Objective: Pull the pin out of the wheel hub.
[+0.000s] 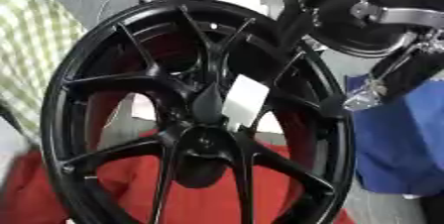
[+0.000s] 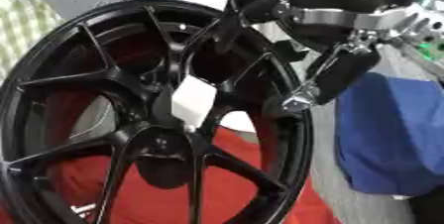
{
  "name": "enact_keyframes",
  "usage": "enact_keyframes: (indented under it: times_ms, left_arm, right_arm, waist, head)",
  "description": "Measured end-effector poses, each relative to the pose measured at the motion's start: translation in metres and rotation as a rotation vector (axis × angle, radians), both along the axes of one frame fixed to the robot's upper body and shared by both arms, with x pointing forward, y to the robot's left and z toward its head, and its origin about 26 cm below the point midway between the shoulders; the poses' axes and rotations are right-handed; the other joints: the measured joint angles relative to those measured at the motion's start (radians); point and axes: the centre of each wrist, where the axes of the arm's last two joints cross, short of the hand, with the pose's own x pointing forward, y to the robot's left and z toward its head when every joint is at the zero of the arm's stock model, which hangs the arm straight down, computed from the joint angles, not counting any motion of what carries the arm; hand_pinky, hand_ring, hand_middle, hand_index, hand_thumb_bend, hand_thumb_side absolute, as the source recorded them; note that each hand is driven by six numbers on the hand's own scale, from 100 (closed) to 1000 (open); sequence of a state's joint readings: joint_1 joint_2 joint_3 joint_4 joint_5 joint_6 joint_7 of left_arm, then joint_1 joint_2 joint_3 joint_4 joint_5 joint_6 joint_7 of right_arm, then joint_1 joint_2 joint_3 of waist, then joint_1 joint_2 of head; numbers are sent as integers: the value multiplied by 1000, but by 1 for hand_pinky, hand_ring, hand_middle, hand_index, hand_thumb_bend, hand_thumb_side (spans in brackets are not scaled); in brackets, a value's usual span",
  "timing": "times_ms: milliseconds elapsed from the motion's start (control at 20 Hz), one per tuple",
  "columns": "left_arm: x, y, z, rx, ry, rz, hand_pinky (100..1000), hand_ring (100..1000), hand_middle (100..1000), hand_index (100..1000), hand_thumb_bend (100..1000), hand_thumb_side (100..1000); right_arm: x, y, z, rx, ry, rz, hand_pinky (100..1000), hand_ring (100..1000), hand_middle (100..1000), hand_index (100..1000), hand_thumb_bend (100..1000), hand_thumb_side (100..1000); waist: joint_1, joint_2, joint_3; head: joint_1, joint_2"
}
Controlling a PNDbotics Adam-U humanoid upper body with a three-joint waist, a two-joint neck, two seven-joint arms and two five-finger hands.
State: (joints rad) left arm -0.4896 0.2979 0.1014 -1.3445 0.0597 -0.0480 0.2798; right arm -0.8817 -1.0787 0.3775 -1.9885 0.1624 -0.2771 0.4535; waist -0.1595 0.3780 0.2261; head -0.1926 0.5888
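— Red cloth [image 1: 260,193] lies under that black wheel hub [image 1: 130,34], blue fabric [image 2: 390,134] off to the right. Where's the pin?

— Can't pick one out. A white block [image 2: 193,100] sits on the spokes just above the centre, a dark grey cone beside it.

— And the robot hand?

— Right robot hand [image 2: 334,77] comes in at the upper right, fingers hanging down beside the rim, loosely spread, gripping nothing. Left one doesn't show
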Motion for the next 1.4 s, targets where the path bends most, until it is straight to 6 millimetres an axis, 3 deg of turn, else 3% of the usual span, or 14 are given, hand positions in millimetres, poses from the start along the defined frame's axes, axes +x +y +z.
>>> enact_keyframes:
  times_ms: [350,550,850,1050,1400]
  left_arm:
    - [-9,11,-19,4,52,33,562,580,532,673,100,895]
    - [-14,17,-26,3,70,53,563,580,532,673,100,897]
    - [-17,21,-33,-5,90,67,563,581,533,673,100,898]
    - [-17,23,-33,-6,91,69,564,581,533,673,100,897]
    - [-17,23,-33,-8,91,68,565,582,533,673,100,897]
  right_arm:
    - [-1,43,6,-37,-15,41,906,796,725,771,588,166]
    - [3,61,4,-63,-16,46,913,799,739,776,575,158]
    - [23,73,-7,-166,6,-8,916,807,752,777,580,158]
    - [23,79,-6,-261,29,-24,912,808,755,779,579,156]
    - [25,84,-13,-279,61,-23,905,807,754,782,572,151]
  waist:
    - [13,-40,-54]
    - [27,-55,-78]
    - [36,-66,-94]
    - [41,-66,-96]
    - [42,-69,-94]
  head:
    - [49,34]
    - [68,38]
    - [68,38]
    - [66,38]
    - [67,38]
